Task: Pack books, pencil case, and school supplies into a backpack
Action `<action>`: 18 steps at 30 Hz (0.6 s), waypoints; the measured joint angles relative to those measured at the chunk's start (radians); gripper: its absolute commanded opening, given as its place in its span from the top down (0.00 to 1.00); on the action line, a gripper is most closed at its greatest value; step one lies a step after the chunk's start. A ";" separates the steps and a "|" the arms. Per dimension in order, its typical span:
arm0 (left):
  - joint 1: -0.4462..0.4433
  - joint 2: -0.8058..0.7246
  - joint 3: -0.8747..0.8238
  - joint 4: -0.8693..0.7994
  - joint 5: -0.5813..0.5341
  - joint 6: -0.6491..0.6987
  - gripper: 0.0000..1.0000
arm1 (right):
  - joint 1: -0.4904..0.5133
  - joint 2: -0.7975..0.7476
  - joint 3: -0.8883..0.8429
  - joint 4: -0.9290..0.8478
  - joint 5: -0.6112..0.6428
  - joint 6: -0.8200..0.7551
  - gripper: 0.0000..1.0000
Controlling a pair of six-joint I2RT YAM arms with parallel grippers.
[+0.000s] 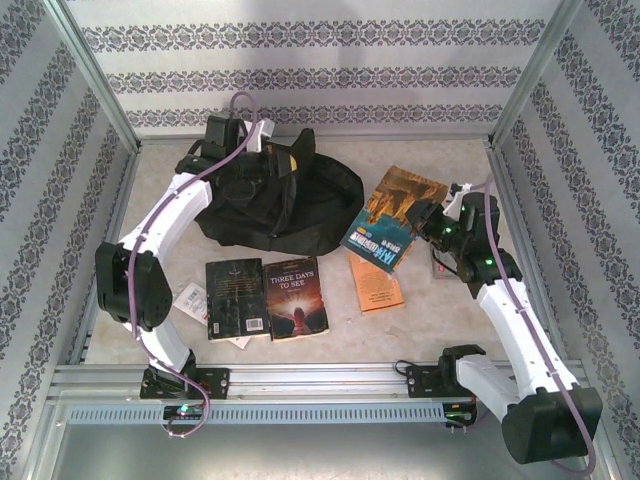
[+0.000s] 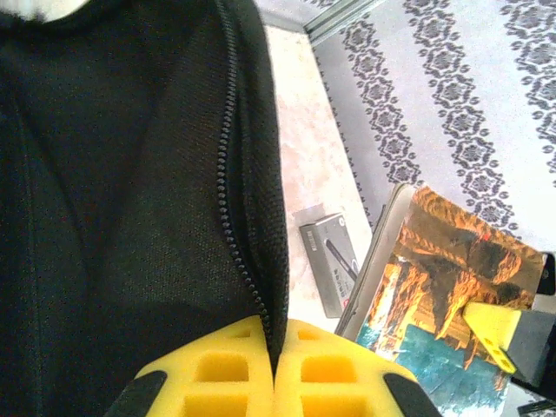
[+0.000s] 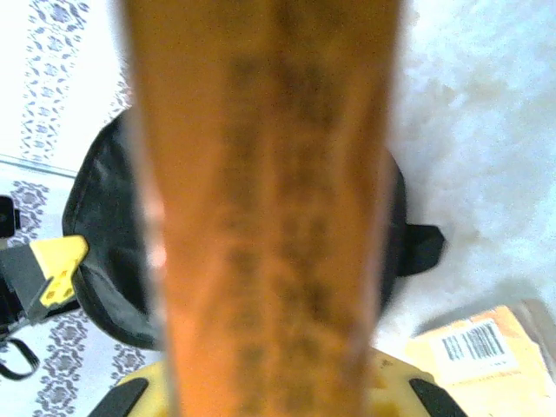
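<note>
The black backpack lies at the back centre. My left gripper is shut on its zipper edge, the yellow pads pressed together over the fabric. My right gripper is shut on the blue-and-orange book, held tilted off the table to the right of the backpack; its blurred orange spine rises between the fingers. The black book, the brown "Three Days to See" book and the orange book lie flat in front. The light blue box is out of view.
A small grey box lies on the table to the right of the raised book. A white-and-pink packet sits by the left arm's elbow. Patterned walls close in the back and both sides.
</note>
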 measured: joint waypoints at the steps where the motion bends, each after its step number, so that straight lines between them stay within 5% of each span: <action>1: 0.000 -0.008 0.003 -0.003 -0.003 0.008 1.00 | 0.006 0.021 0.014 0.012 0.001 0.017 1.00; 18: -0.055 -0.024 0.004 -0.036 -0.009 0.090 1.00 | 0.180 0.588 0.332 0.182 0.184 0.230 1.00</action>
